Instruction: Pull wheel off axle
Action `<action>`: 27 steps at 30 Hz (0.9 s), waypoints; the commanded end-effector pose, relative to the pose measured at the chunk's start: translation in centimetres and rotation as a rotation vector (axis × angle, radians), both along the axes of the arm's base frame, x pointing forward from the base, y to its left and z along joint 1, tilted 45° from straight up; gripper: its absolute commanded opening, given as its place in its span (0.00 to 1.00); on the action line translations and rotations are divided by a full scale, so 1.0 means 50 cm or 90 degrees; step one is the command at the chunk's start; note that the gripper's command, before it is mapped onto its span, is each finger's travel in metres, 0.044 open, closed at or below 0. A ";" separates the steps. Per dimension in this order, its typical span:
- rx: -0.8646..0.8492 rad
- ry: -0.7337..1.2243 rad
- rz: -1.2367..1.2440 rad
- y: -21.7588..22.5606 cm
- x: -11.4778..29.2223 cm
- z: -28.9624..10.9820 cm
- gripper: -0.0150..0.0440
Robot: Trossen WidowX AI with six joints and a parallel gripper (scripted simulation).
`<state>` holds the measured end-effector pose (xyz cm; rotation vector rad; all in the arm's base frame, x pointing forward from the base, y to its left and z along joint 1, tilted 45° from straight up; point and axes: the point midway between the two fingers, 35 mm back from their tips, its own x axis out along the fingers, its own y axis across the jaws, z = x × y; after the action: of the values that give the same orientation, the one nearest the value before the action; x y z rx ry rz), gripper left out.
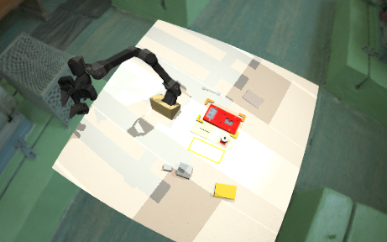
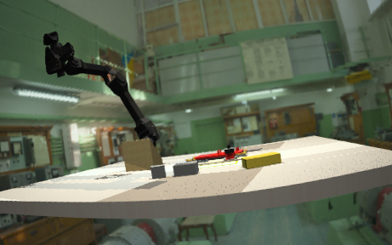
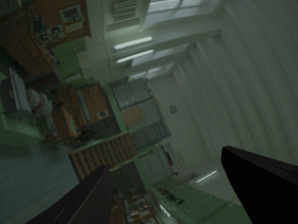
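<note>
Gripper [image 1: 75,96] sits upper left, fingers apart and holding nothing; the wheel [image 1: 224,139] is way off toward center-right, on its axle.

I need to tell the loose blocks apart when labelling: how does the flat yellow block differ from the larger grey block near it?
The flat yellow block is bright yellow, low and slab-like; the larger grey block is dull grey and more cube-like. In the exterior view the yellow one is clearly longer. The yellow one lies nearer the table's edge, while the grey one sits beside a smaller grey cube. Both rest on the table, untouched.
</note>
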<state>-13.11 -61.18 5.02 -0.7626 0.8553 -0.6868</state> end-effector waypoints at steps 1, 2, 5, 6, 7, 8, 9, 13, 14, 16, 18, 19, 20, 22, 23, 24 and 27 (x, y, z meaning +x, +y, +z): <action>0.069 -0.057 0.011 0.000 0.096 -0.013 0.76; 0.079 -0.063 0.015 0.001 0.117 -0.015 0.76; 0.115 -0.088 0.025 0.006 0.175 -0.020 0.76; 0.129 -0.098 0.027 0.008 0.191 -0.022 0.76; 0.143 -0.108 0.028 0.010 0.208 -0.023 0.76; 0.158 -0.118 0.030 0.012 0.224 -0.025 0.76; 0.173 -0.127 0.031 0.015 0.241 -0.027 0.76; 0.246 -0.171 0.036 0.031 0.319 -0.035 0.76; 0.266 -0.181 0.037 0.037 0.340 -0.037 0.76; 0.308 -0.201 0.038 0.049 0.381 -0.041 0.76; 0.350 -0.220 0.037 0.063 0.422 -0.044 0.76; 0.371 -0.228 0.037 0.070 0.442 -0.046 0.76; 0.392 -0.236 0.036 0.078 0.461 -0.048 0.76; 0.435 -0.251 0.033 0.096 0.501 -0.052 0.76; 0.456 -0.257 0.032 0.105 0.521 -0.053 0.76; 0.478 -0.264 0.030 0.115 0.540 -0.055 0.76; 0.543 -0.279 0.021 0.146 0.596 -0.060 0.76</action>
<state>13.58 -55.77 2.50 0.0139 0.6320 -0.4093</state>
